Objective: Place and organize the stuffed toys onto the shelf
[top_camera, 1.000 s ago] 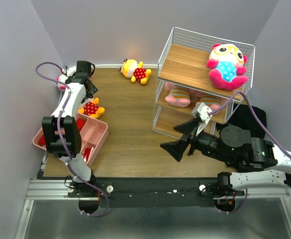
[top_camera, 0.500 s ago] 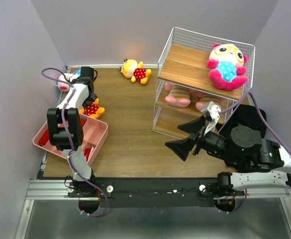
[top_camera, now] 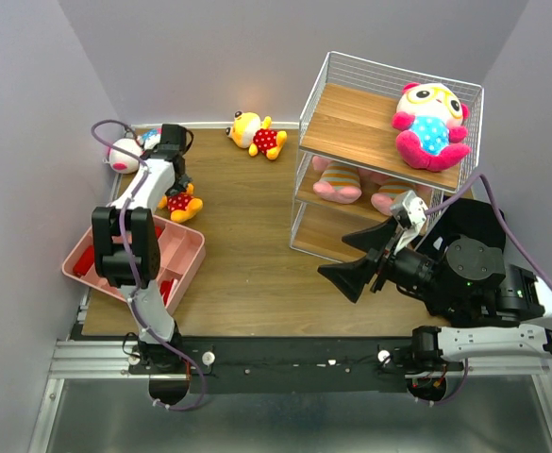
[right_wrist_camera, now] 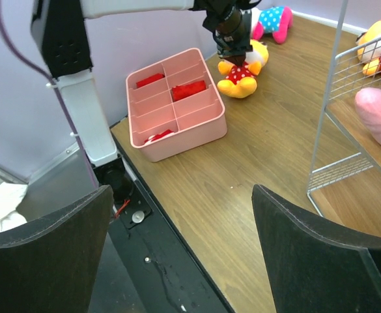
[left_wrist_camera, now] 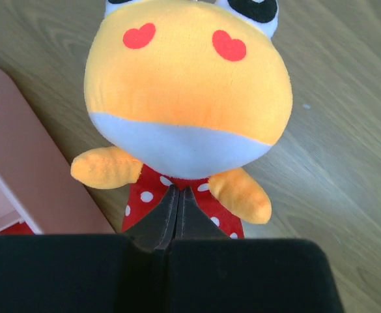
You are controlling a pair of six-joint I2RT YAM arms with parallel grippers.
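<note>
Top view, shelf (top_camera: 351, 118): a white-faced toy (top_camera: 431, 123) on the top board, striped pigs (top_camera: 337, 181) side by side on the middle board.
Top view, table (top_camera: 247, 236): a second yellow toy (top_camera: 257, 132) and another white-faced toy (top_camera: 123, 154) near the far edge.
Left wrist, left gripper (left_wrist_camera: 177, 195): jaws pressed together, tips on the yellow toy's (left_wrist_camera: 187, 98) red dotted outfit, just beside the pink tray (left_wrist_camera: 21, 143).
Right wrist, pink tray: red pieces in three compartments.
Right wrist, right gripper (right_wrist_camera: 180, 195): jaws wide, holding nothing.
</note>
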